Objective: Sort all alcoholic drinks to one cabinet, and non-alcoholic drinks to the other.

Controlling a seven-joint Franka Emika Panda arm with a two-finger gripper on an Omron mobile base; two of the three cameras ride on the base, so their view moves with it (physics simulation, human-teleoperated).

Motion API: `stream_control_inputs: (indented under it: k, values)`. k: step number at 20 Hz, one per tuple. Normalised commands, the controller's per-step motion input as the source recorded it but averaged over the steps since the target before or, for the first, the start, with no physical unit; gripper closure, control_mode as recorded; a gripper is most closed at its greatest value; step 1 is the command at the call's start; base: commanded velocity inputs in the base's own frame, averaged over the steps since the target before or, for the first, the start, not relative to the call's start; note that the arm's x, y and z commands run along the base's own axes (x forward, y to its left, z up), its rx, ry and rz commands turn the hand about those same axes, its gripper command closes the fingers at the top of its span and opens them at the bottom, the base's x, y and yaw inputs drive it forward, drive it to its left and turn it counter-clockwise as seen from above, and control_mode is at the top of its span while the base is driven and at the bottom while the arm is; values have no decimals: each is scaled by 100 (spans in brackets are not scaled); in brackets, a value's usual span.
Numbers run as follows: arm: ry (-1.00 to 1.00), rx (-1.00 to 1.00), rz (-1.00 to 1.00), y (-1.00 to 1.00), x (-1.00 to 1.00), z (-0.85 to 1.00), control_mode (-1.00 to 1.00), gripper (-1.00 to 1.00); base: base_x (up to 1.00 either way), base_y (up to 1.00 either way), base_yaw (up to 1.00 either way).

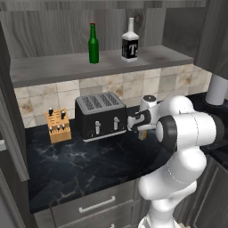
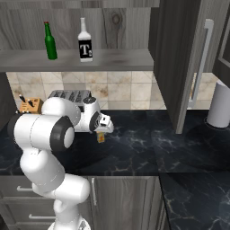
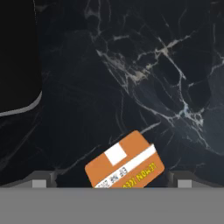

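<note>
A: Step in hand, judged: carton (image 3: 124,166) to be picked off the counter (image 1: 89,164). Gripper (image 3: 112,183) is held spread wide right above it, nothing pinched. Carton sits skewed betw. the tips, so wrist should be rotated first, then lowered straight.

B: Writing? "T" is read on the pale bottle (image 1: 129,42), shelved by the green bottle (image 1: 93,44). Carton's yellow print looks like "LEMON" – too blurred to be sure.
</note>
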Motion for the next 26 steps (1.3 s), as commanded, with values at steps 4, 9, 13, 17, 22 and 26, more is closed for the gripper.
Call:
stream_control_inputs:
  k: [4,9,13,17,22,26]
  values:
    - [0,0,0,0,21,-15,-100,-100,0,0,0]
    - [0,0,0,0,3,-14,-100,-100,0,0,0]
    - [0,0,-1,0,0,-15,-100,-100,0,0,0]
    - [0,0,-2,0,0,-12,-100,100,0,0,0]
    - [0,0,0,0,0,0,-100,100,0,0,0]
    - [0,0,0,0,-5,0,-100,100,0,0,0]
